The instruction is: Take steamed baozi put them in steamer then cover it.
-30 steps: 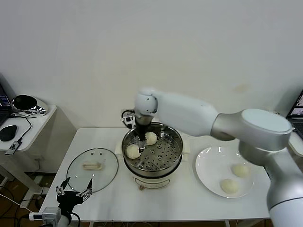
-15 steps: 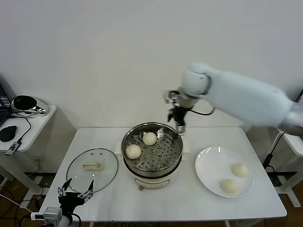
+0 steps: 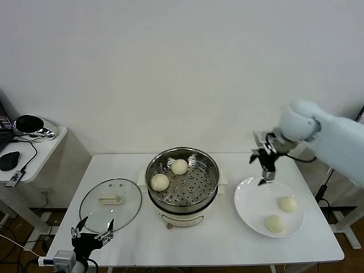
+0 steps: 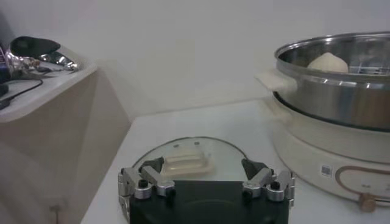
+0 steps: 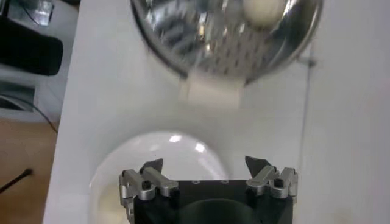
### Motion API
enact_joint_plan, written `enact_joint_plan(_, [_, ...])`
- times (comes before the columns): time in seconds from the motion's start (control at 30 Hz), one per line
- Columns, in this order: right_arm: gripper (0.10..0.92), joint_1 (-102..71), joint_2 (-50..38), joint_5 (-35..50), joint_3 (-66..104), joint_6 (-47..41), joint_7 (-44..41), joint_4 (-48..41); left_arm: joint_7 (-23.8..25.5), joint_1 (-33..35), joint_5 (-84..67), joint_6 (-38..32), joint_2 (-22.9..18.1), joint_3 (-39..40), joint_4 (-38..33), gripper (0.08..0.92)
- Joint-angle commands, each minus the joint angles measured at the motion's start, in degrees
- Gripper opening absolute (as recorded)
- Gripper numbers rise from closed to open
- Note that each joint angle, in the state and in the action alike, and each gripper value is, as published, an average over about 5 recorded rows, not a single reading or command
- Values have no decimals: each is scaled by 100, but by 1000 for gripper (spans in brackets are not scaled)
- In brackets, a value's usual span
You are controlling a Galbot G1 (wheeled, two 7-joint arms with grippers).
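The steel steamer (image 3: 183,200) stands mid-table with two baozi (image 3: 160,182) (image 3: 180,166) on its perforated tray. Two more baozi (image 3: 288,204) (image 3: 276,223) lie on the white plate (image 3: 253,199) to the right. My right gripper (image 3: 265,168) hangs open and empty above the plate's far left rim; the right wrist view shows the plate (image 5: 158,158) under it and the steamer (image 5: 226,36) beyond. The glass cover (image 3: 111,200) lies flat on the table, left of the steamer. My left gripper (image 3: 91,233) is open and parked at the front left, just short of the cover (image 4: 186,161).
A low side table (image 3: 25,153) with a mouse and a shiny object stands to the far left. The steamer's base (image 4: 329,152) stands close to the right of my left gripper. Bare tabletop lies in front of the steamer and plate.
My right arm has lifted out of the steamer, empty, and swung right to above the plate's rim. A baozi it was at stays in the steamer. The left arm has not moved.
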Motion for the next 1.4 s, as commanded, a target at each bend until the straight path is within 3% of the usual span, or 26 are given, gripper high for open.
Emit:
enact_joint_plan(0.03, [823,-1790,-520,-803,1111,169,-29,32,19,44,10,11,-58,6,-32,823])
enact_joint_plan(1.4, [823,-2991,-204,-1202,1772,365,200,-495,-40,82,120,-28,31,-8,343,823])
